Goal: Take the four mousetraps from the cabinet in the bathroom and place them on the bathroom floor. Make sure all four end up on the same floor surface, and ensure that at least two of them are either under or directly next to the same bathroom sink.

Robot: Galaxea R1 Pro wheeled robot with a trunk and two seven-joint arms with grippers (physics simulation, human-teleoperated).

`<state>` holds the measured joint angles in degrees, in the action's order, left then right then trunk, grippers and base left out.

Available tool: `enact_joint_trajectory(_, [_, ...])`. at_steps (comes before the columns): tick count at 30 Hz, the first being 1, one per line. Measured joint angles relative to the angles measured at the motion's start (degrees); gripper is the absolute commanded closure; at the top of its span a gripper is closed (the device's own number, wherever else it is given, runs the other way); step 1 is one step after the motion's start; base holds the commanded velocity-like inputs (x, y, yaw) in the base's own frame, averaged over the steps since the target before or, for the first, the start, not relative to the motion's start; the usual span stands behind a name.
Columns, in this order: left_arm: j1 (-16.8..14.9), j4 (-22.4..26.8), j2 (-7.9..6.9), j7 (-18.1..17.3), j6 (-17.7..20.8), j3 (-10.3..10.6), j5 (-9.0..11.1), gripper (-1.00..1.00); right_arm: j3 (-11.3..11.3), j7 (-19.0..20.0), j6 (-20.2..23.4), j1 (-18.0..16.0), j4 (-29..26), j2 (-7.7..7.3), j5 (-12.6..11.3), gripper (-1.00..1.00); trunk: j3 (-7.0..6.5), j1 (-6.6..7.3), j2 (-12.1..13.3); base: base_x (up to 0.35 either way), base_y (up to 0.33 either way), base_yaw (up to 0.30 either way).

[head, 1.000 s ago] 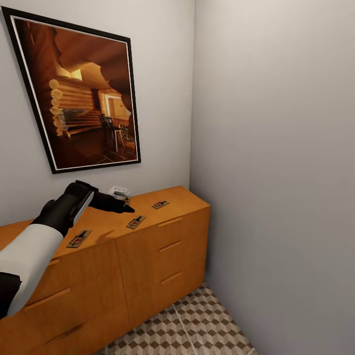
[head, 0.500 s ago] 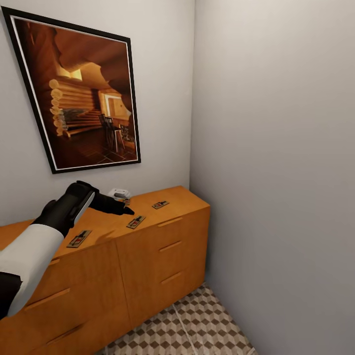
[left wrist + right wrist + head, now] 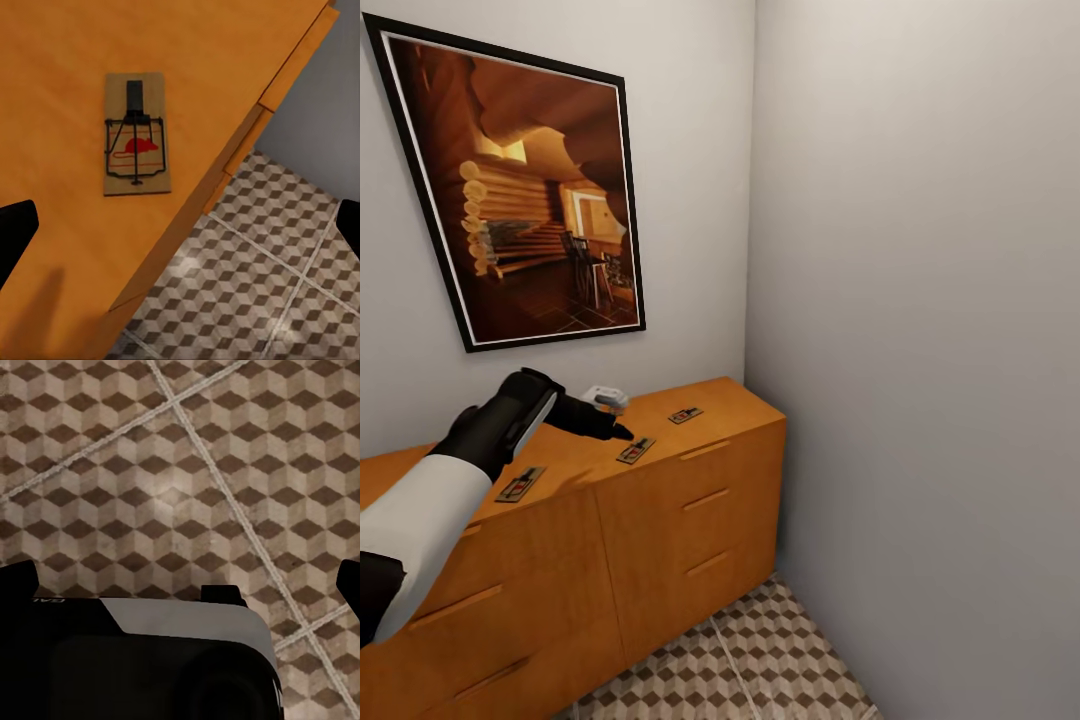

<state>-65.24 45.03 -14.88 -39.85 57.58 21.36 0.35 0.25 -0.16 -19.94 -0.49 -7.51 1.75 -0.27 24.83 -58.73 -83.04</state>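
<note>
Two dark fingertips (image 3: 16, 225) of the left claw (image 3: 618, 430) standing wide apart at the edges of the left wrist view, nothing between them; hovering over the cabinet (image 3: 690, 500) top, just beside and above one mousetrap (image 3: 136, 133) that lies flat near the front edge; same trap seen from the head as the middle one (image 3: 635, 450), with another further along toward the corner (image 3: 685, 414) and a third nearer the forearm (image 3: 521, 484); a fourth not clearly made out, perhaps hidden by the small white object (image 3: 606, 397) behind the claw; judged step: first pickup, none yet on the bathroom floor (image 3: 760, 660); next move calls for bringing the claw squarely over the board, lowering until the fingers straddle it, then closing on the thin edges; flat wood on flat wood, so likely awkward to get under; right claw (image 3: 180, 585) likewise spread, empty, hanging over bare patterned tiles; left wrist view gives the red mark and wire of the trap plus floor below the cabinet edge; head view alone gives the framed picture (image 3: 520, 190).
</note>
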Motion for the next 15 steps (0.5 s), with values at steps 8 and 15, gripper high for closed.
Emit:
enact_joint_trajectory(8, [0.0,0.08,0.0,-0.01,0.03,3.42,0.05,-1.0,0.0,0.0,0.0,0.0,0.0,0.0,0.02,-1.0,0.0,0.01,0.0,0.038,0.0,0.0])
enact_joint_trajectory(15, [-0.02,0.03,0.0,-0.01,0.03,4.75,0.06,-1.0,0.0,0.0,0.0,0.0,0.0,0.0,0.02,-1.0,0.0,0.03,-0.01,0.226,0.0,0.0])
